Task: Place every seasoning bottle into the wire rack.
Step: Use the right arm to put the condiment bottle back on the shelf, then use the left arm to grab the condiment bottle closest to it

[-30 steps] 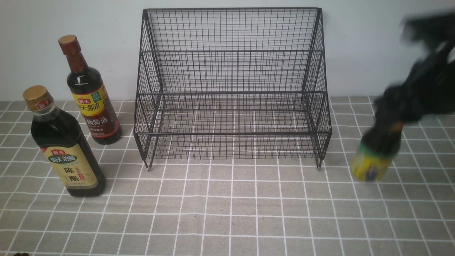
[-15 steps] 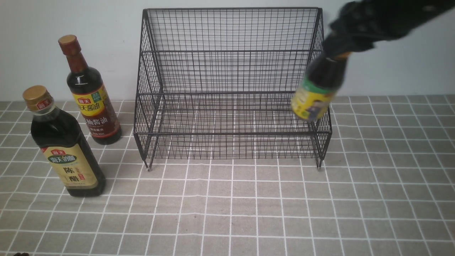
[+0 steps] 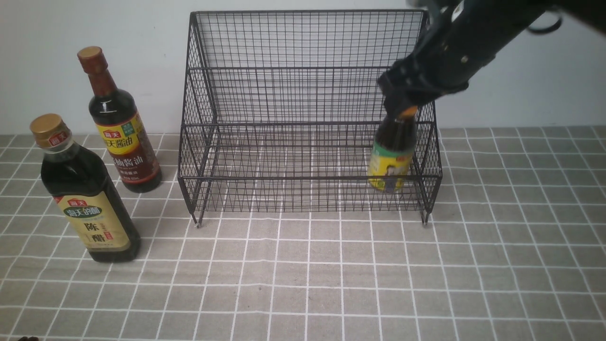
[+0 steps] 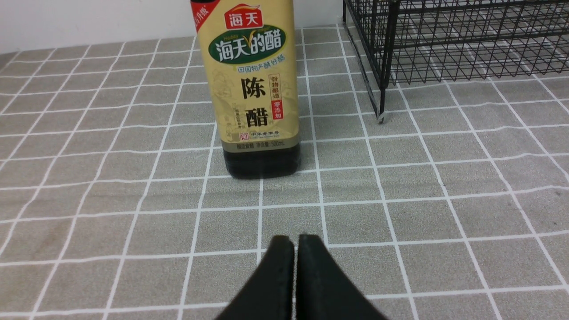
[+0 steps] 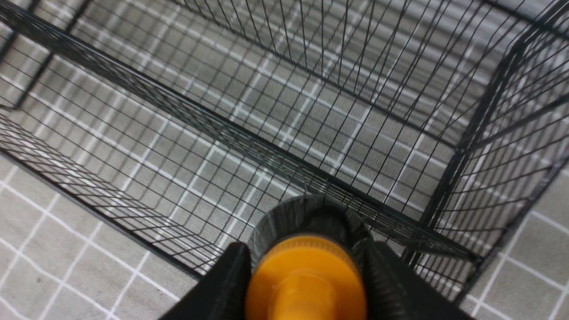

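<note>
front view: right gripper [image 3: 402,108] grips orange-nozzle bottle [image 3: 392,161] by its top, upright inside front-right of the wire rack [image 3: 307,94]; left gripper [image 4: 295,266] closed, empty.

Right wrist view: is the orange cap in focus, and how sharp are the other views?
Right wrist view: the orange cap of the small bottle is close to the lens and soft, the wire rack crisp. Left wrist view: the label on the gold-capped bottle is sharp, the shut left gripper a featureless black. Front view: even light, the slim bottle casts a faint shadow.
</note>
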Robot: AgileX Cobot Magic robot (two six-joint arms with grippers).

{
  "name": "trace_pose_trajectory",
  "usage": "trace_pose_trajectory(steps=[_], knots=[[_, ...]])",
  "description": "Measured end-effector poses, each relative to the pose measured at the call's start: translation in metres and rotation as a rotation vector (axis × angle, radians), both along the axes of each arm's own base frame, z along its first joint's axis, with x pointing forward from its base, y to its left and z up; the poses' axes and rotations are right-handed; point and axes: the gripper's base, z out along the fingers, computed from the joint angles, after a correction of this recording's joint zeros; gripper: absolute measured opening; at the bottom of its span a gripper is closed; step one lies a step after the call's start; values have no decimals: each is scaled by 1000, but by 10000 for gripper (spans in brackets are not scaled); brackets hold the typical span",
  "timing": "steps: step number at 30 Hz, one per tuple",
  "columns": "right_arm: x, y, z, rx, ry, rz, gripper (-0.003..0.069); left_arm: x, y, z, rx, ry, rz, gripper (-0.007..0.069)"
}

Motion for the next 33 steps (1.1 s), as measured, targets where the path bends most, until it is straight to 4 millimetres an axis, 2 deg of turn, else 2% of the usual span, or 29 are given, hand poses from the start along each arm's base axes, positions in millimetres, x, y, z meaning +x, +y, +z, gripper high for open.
trace_pose_trajectory(steps=[5, 8, 9, 11, 13, 14, 15, 16, 17, 21, 23, 24, 26, 27, 29, 30, 31, 32, 33], knots=[[6, 2, -14, -10, 32, -4, 300, 0, 0, 0, 0, 0, 0, -7], [5, 2, -10, 1, 39, -28, 353, 0, 0, 0, 0, 0, 0, -7], [5, 2, -5, 6, 42, -42, 391, 0, 0, 0, 0, 0, 0, -7], [4, 0, 6, 3, 39, -59, 441, 0, 0, 0, 0, 0, 0, -7], [3, -2, 28, 13, -11, -84, 483, 0, 0, 0, 0, 0, 0, -7], [1, -4, 42, 25, -50, -95, 490, 0, 0, 0, 0, 0, 0, -7], [0, -4, 44, 28, -56, -100, 491, 0, 0, 0, 0, 0, 0, -7], [-10, -8, 69, 56, -114, -115, 486, 0, 0, 0, 0, 0, 0, -7], [-17, -11, 84, 75, -146, -123, 475, 0, 0, 0, 0, 0, 0, -7], [-76, -35, 159, 155, -317, -141, 335, 0, 0, 0, 0, 0, 0, -7], [-108, -48, 186, 180, -392, -153, 248, 0, 0, 0, 0, 0, 0, -7], [-133, -59, 203, 198, -444, -164, 178, 0, 0, 0, 0, 0, 0, -7], [-173, -76, 222, 225, -511, -190, 88, 0, 0, 0, 0, 0, 0, -7], [-193, -85, 225, 235, -526, -213, 35, 0, 0, 0, 0, 0, 0, -7], [-218, -96, 226, 239, -546, -229, 14, 0, 0, 0, 0, 0, 0, -7], [-255, -111, 222, 253, -585, -242, -3, 0, 0, 0, 0, 0, 0, -7], [-272, -118, 214, 264, -601, -244, -6, 0, 0, 0, 0, 0, 0, -7], [-279, -120, 204, 271, -612, -244, -9, 0, 0, 0, 0, 0, 0, -7], [-297, -127, 198, 293, -662, -246, -11, 0, 0, 0, 0, 0, 0, -7]])
